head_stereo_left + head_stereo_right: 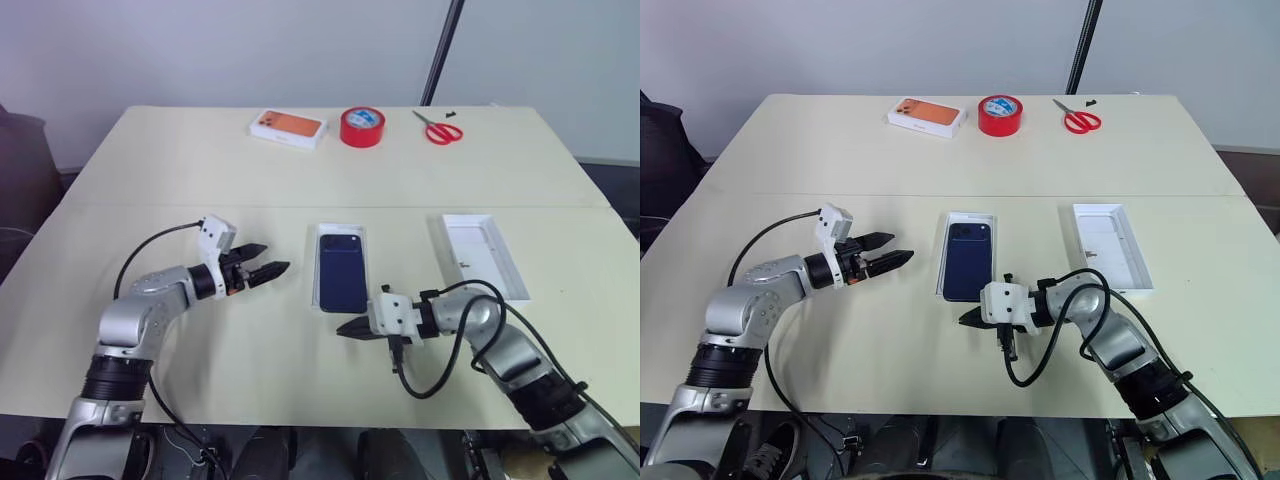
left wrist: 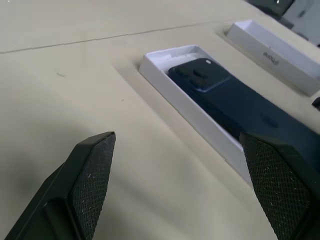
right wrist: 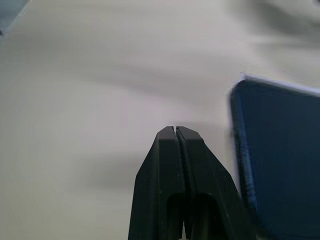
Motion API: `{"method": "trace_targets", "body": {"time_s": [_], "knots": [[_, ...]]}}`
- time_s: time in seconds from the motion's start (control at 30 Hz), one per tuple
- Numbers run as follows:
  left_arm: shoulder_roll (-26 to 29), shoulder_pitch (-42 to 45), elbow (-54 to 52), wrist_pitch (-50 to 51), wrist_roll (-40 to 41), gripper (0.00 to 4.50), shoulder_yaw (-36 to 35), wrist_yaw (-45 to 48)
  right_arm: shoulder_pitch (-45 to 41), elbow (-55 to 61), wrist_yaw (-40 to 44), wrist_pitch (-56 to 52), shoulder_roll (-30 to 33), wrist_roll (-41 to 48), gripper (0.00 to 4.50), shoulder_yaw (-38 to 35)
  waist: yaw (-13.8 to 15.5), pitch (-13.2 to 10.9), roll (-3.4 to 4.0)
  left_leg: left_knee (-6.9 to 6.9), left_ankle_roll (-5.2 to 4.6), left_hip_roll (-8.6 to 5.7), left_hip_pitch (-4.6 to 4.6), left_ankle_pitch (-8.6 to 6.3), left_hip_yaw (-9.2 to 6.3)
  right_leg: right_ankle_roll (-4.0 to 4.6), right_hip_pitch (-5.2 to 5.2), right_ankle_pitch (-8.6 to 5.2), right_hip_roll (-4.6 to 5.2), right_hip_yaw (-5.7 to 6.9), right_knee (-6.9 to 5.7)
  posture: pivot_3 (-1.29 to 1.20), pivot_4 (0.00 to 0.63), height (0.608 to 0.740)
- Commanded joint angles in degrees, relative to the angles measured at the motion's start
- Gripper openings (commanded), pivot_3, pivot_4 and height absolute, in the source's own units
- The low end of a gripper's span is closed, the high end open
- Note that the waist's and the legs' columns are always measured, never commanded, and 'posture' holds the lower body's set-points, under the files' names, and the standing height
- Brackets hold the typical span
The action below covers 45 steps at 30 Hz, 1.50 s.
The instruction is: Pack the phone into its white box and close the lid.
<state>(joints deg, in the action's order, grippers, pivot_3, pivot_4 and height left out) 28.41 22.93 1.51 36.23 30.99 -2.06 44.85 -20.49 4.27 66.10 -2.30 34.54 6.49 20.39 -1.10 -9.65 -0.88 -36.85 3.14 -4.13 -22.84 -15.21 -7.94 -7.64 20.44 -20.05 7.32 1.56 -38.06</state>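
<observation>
— Two trays on the table: what does each hold?

— At centre, the white box holds the phone, back up, dark navy and glossy, camera cluster at its 12 o'clock end. The lid, at 3 o'clock from it and well apart, lies plain white inside up, with nothing in it.

— Gripper status?

— Left gripper: at 9 o'clock from the box, fingers spread wide, holding nothing, pointing at the box. Right gripper: fingers pressed together on nothing, tip just off the box's 6 o'clock end.

— Far edge?

— At 12 o'clock: orange-topped box, red tape roll, red scissors.
</observation>
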Motion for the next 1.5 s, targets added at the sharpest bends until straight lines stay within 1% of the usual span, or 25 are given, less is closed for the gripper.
{"method": "trace_targets", "body": {"time_s": [0.03,0.1,0.17,0.33,0.47,0.57,0.7,0.73,0.77,0.83,0.9,0.93,0.97,1.0,1.03,1.17,1.23,1.27,1.4,1.43,1.5], "knots": [[-0.07,0.02,-2.42,0.84,1.24,4.21,-2.28,-0.81,-2.13,-0.46,-1.01,0.53,-1.07,1.20,0.07,-2.28,-0.05,0.00,0.00,0.00,0.00,0.00,0.00,0.00,0.00,0.00,0.00,0.00,0.00,0.00,-0.01,0.00,0.150,0.740],[-0.08,0.17,-2.06,2.12,1.85,4.21,-2.74,-1.13,-3.50,-2.52,-2.94,0.85,-2.04,0.65,0.07,-3.36,-0.07,0.00,0.00,-0.03,0.00,0.00,0.01,0.00,-0.01,0.00,-0.01,0.00,-0.02,0.01,-0.03,0.00,0.150,0.740],[-0.17,0.58,-1.79,2.69,2.28,4.21,-3.17,-1.21,-3.93,-2.89,-2.70,0.39,-2.27,1.44,0.07,-3.80,0.07,0.00,0.01,-0.05,0.00,0.00,0.01,0.00,-0.01,0.00,-0.01,0.00,-0.01,0.00,-0.05,0.00,0.150,0.740],[-0.65,1.90,-1.21,3.01,2.21,4.21,-3.59,-2.00,-3.76,-3.84,-4.28,2.62,-2.69,-0.34,0.07,-3.60,0.22,0.00,0.01,-0.06,0.00,-0.01,-0.02,0.00,-0.03,0.00,-0.01,0.00,0.00,0.01,-0.02,0.00,0.150,0.740],[-1.05,1.86,-1.95,3.10,2.47,4.21,-3.56,-2.09,-2.65,-0.42,-3.28,-0.24,-2.95,3.48,0.07,-4.70,0.15,0.00,0.01,-0.06,0.00,-0.01,-0.03,0.00,-0.03,0.00,0.00,0.00,0.00,0.02,-0.02,0.00,0.150,0.740],[-0.88,1.78,-1.22,4.37,1.71,4.21,-2.78,-2.83,-3.73,0.52,-5.58,-5.12,-4.06,8.16,0.07,-8.85,-0.13,-0.01,0.01,-0.06,0.00,0.00,-0.03,0.00,-0.02,0.00,0.01,0.00,-0.01,0.01,-0.05,0.00,0.150,0.740],[-1.03,3.10,0.13,7.61,3.13,4.21,-3.58,-3.38,-3.88,-0.31,-7.74,-7.12,-2.66,8.48,0.07,-12.83,0.15,-0.01,0.01,-0.09,0.00,-0.01,-0.02,0.00,-0.03,0.00,-0.01,0.00,0.00,0.01,-0.05,0.00,0.150,0.740],[-0.50,3.32,0.08,8.12,3.03,3.67,-3.21,-2.79,-3.22,-0.07,-7.96,-7.13,-1.89,8.32,0.00,-13.67,0.27,-0.01,0.01,-0.09,0.00,-0.02,-0.04,0.00,-0.03,0.00,0.00,0.00,0.00,0.01,-0.04,0.00,0.150,0.740],[0.28,3.36,-0.28,8.52,2.79,3.39,-2.35,-1.63,-2.18,0.40,-7.93,-7.07,-0.83,8.19,0.00,-14.50,0.39,-0.01,0.01,-0.09,-0.01,-0.02,-0.06,0.00,-0.04,0.00,0.01,0.00,0.00,0.02,-0.04,0.00,0.150,0.740],[1.13,2.99,-0.84,9.30,2.89,2.37,-1.23,0.32,-0.32,0.78,-8.19,-5.95,0.88,6.91,0.00,-15.18,0.30,-0.01,0.01,-0.11,-0.01,-0.03,-0.11,-0.01,-0.05,0.00,0.03,0.00,0.01,0.04,-0.03,0.00,0.150,0.740],[0.93,3.11,0.53,5.24,-1.59,1.32,0.94,-1.33,1.35,-0.01,-9.41,-4.71,2.13,4.92,0.00,-15.39,0.30,-0.01,0.02,-0.10,-0.02,-0.03,-0.12,-0.01,-0.03,0.00,0.04,0.00,0.01,0.04,-0.03,0.00,0.150,0.740],[0.70,3.56,1.78,4.34,-2.89,0.89,1.49,-1.87,1.57,-0.90,-10.83,-3.59,2.50,2.94,0.00,-15.11,0.31,-0.01,0.02,-0.10,-0.02,-0.03,-0.11,-0.01,-0.03,0.00,0.04,0.00,0.01,0.04,-0.03,0.00,0.150,0.740],[0.77,3.85,2.77,2.73,-4.70,0.29,2.39,-2.17,1.51,-2.07,-12.42,-2.18,2.84,0.51,0.00,-14.55,0.14,-0.01,0.03,-0.12,-0.02,-0.04,-0.11,-0.01,-0.03,0.00,0.04,0.00,0.01,0.04,-0.05,0.00,0.150,0.740],[0.96,3.99,3.35,1.05,-6.11,0.03,3.25,-1.81,1.25,-3.37,-13.73,-0.69,3.10,-1.98,0.00,-13.74,-0.07,-0.01,0.03,-0.14,-0.02,-0.05,-0.10,-0.01,0.01,0.00,0.04,0.00,0.00,0.04,-0.07,0.00,0.150,0.740],[0.94,4.27,3.63,1.13,-6.43,0.03,3.72,-1.39,0.97,-4.59,-14.99,0.78,3.10,-4.13,0.00,-13.04,-0.12,-0.01,0.03,-0.14,-0.02,-0.08,-0.10,-0.01,0.03,0.00,0.05,0.01,-0.02,0.02,-0.08,0.00,0.150,0.740],[-0.18,5.72,4.07,3.21,-7.06,0.03,6.49,0.28,0.05,-6.86,-18.13,3.90,0.96,-7.50,0.00,-11.60,0.03,-0.01,0.03,-0.12,-0.01,-0.06,-0.11,-0.01,0.01,0.00,0.08,0.00,-0.07,0.03,-0.08,0.00,0.150,0.740],[-1.73,6.10,3.95,4.68,-6.10,0.03,6.99,0.71,-0.14,-7.61,-18.76,4.96,0.29,-8.75,0.00,-10.67,0.02,-0.01,0.03,-0.13,-0.01,-0.05,-0.12,-0.01,0.02,0.00,0.07,0.01,-0.05,0.02,-0.08,0.00,0.150,0.740],[-2.62,6.29,4.14,7.03,-4.81,0.03,6.47,0.57,-0.27,-7.83,-19.03,5.10,-0.03,-9.09,0.00,-10.45,0.06,-0.01,0.03,-0.15,-0.01,-0.05,-0.12,-0.01,0.02,0.00,0.07,0.00,-0.05,0.03,-0.07,0.00,0.150,0.740],[-3.61,6.68,5.94,6.82,-7.81,0.03,9.86,1.52,-1.37,-8.10,-19.97,4.54,-1.44,-9.16,0.00,-10.31,0.07,-0.01,0.03,-0.17,-0.01,-0.05,-0.13,-0.01,0.01,0.00,0.05,0.00,-0.05,0.04,-0.08,0.00,0.150,0.740],[-3.98,7.20,6.62,8.12,-7.77,0.03,10.39,1.70,-1.62,-8.22,-19.96,4.56,-1.55,-9.22,0.00,-10.24,0.05,0.00,0.04,-0.17,-0.01,-0.06,-0.12,-0.01,0.01,0.00,0.04,0.01,-0.05,0.04,-0.08,0.00,0.150,0.740],[-5.64,9.42,9.31,8.29,-10.57,0.03,15.03,2.31,-2.36,-8.79,-20.18,5.07,-1.49,-10.02,0.00,-9.92,0.14,0.00,0.04,-0.18,-0.01,-0.06,-0.11,-0.01,0.00,0.00,0.02,0.01,-0.05,0.05,-0.08,0.00,0.150,0.740]]}}
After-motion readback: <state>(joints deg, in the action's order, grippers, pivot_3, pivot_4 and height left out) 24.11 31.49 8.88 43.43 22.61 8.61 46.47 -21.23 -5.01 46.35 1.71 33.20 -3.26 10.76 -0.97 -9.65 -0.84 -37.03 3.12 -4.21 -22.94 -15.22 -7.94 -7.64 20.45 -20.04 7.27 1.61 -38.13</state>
